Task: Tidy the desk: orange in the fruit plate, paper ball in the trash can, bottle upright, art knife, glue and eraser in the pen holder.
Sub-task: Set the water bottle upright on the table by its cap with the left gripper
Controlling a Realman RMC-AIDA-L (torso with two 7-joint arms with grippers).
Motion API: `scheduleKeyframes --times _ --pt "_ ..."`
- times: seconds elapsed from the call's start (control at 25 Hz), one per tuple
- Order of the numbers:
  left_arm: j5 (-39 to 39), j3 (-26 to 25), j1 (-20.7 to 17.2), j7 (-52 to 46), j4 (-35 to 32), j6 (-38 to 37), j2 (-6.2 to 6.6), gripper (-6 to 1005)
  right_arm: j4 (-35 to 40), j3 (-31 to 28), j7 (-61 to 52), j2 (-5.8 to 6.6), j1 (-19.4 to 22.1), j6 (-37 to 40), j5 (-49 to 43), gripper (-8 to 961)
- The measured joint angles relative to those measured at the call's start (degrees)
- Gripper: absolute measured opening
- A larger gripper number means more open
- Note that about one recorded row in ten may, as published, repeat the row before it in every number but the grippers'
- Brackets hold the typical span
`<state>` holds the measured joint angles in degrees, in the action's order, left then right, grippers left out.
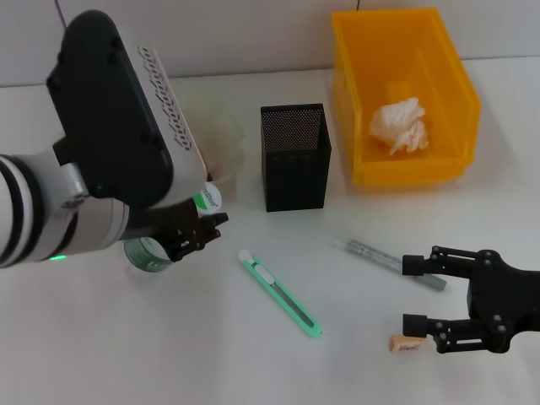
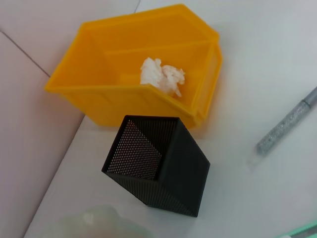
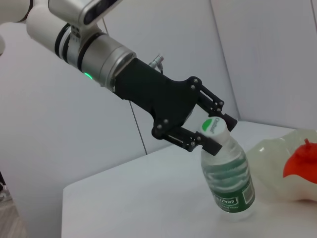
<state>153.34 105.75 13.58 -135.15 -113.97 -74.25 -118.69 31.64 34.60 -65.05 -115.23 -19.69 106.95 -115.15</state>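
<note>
My left gripper [image 1: 207,221] is shut on the neck of the green-labelled bottle [image 1: 152,253], which stands nearly upright on the table; the right wrist view shows the fingers [image 3: 208,145] on either side of its cap [image 3: 214,126]. The black mesh pen holder [image 1: 295,156] stands at the centre back. The green art knife [image 1: 278,294] lies in front of it. The silver glue stick [image 1: 392,261] and the small eraser [image 1: 407,342] lie by my open right gripper [image 1: 411,294]. The paper ball [image 1: 396,126] lies in the yellow bin [image 1: 439,173]. The orange [image 3: 299,158] sits in the translucent fruit plate [image 3: 277,148].
The fruit plate [image 1: 228,135] is partly hidden behind my left arm, close to the bottle. The left wrist view shows the pen holder [image 2: 158,168], the bin [image 2: 99,99] and the glue stick [image 2: 290,124]. A wall runs along the back of the table.
</note>
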Motion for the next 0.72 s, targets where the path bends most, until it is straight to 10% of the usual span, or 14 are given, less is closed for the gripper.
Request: scheduleKeyframes --times 0.72 --pt "-10.5 -9.8 -0.7 -1.1 -1.2 -3.3 0.10 479 0.0 -0.1 0.1 0.09 0.1 0.0 -0.1 832"
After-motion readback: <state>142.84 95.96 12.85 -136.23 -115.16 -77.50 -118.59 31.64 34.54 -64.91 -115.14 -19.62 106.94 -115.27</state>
